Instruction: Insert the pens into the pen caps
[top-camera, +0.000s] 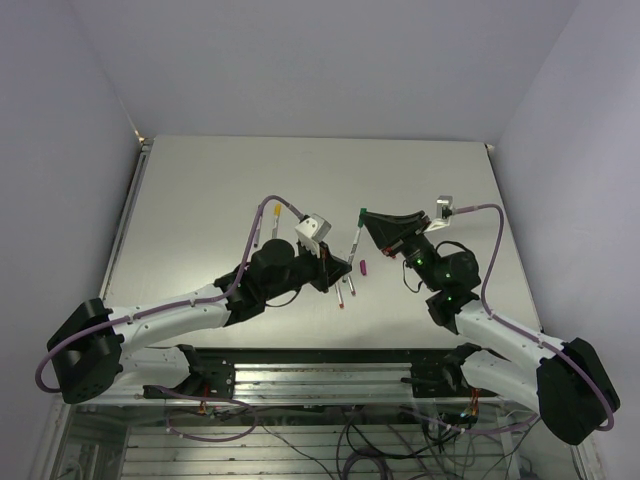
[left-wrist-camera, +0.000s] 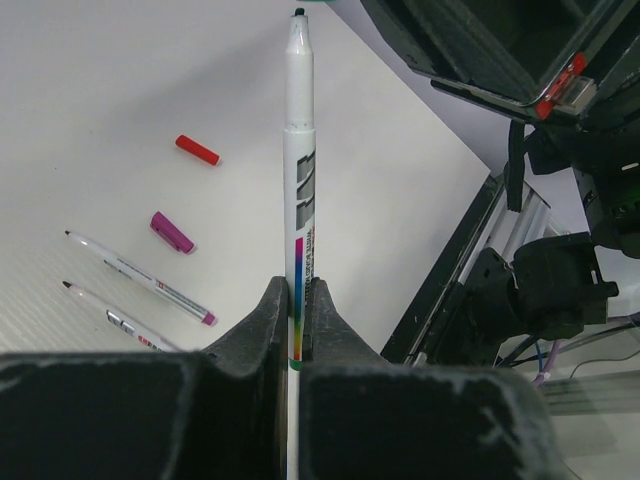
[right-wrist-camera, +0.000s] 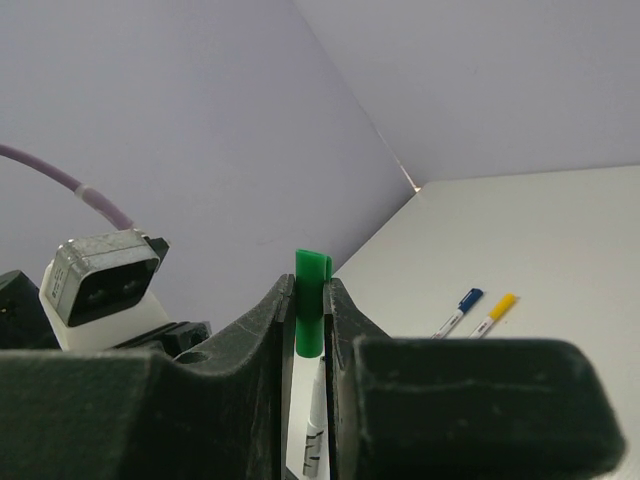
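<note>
My left gripper (left-wrist-camera: 295, 322) (top-camera: 345, 268) is shut on the lower barrel of a white pen (left-wrist-camera: 298, 150), which points away from it with its dark tip bare. My right gripper (right-wrist-camera: 311, 318) (top-camera: 364, 214) is shut on the green pen cap (right-wrist-camera: 311, 300). The held pen's tip (right-wrist-camera: 314, 405) sits just below the cap's open end, in line with it. On the table lie a red cap (left-wrist-camera: 197, 149), a magenta cap (left-wrist-camera: 172, 231) (top-camera: 366, 268) and two uncapped pens (left-wrist-camera: 140, 279) (left-wrist-camera: 115, 320). Two more pens lie farther back, one wearing a blue cap (right-wrist-camera: 458, 311) and one a yellow cap (right-wrist-camera: 492, 313).
The two arms meet nose to nose above the middle of the white table (top-camera: 200, 200). The left wrist camera block (right-wrist-camera: 100, 290) with its purple cable is close beside the right fingers. The aluminium frame rail (left-wrist-camera: 470, 250) runs along the table's near edge.
</note>
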